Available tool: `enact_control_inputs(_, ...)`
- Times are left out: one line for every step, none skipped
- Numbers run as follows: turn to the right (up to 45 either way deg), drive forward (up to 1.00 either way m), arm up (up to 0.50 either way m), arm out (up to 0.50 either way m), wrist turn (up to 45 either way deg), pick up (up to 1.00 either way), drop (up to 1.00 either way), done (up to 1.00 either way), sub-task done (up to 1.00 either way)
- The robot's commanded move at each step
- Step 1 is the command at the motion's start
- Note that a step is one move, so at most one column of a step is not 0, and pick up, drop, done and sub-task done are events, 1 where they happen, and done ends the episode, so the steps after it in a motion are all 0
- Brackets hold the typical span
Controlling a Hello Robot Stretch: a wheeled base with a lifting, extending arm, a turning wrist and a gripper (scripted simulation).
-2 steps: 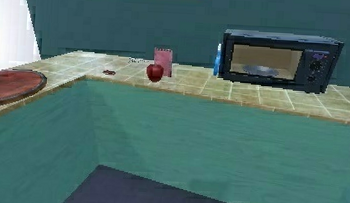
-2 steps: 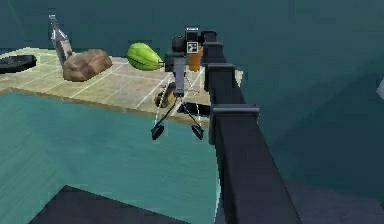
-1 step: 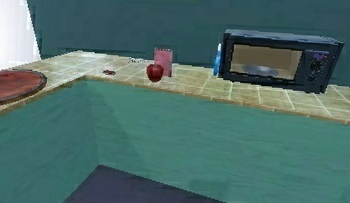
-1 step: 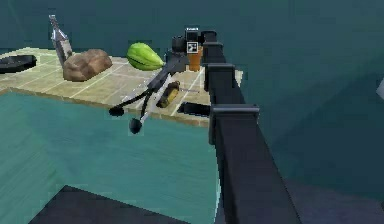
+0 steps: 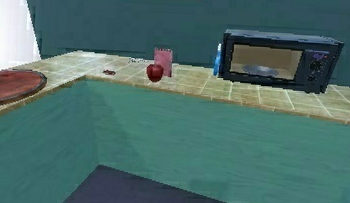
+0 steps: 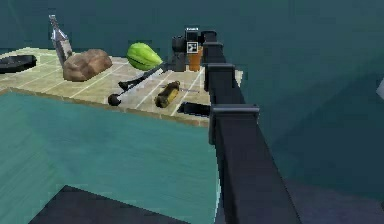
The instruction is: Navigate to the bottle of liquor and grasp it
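- Bottle (image 6: 60, 38): we find it upright on the tiled counter (image 6: 70, 92), long axis vertical, neck uppermost.
- Gripper (image 6: 181, 50): seen against the same counter. We cannot tell how its fingers are set, nor whether they hold anything.
- Relation: the bottle stands well apart from the fingers, toward the arm side view's left, with a brown loaf (image 6: 87, 65) and a green melon (image 6: 145, 55) between.
- Judgement: we expect the base must carry the fingers that way before any reach.
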Motion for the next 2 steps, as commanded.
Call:
enact_control_inputs(0.0, 0.00, 0.00, 0.00, 45.0, 0.00, 0.00, 0.00, 0.00)
enact_control_inputs(0.0, 0.00, 0.00, 0.00, 21.0, 0.00, 0.00, 0.00, 0.00)
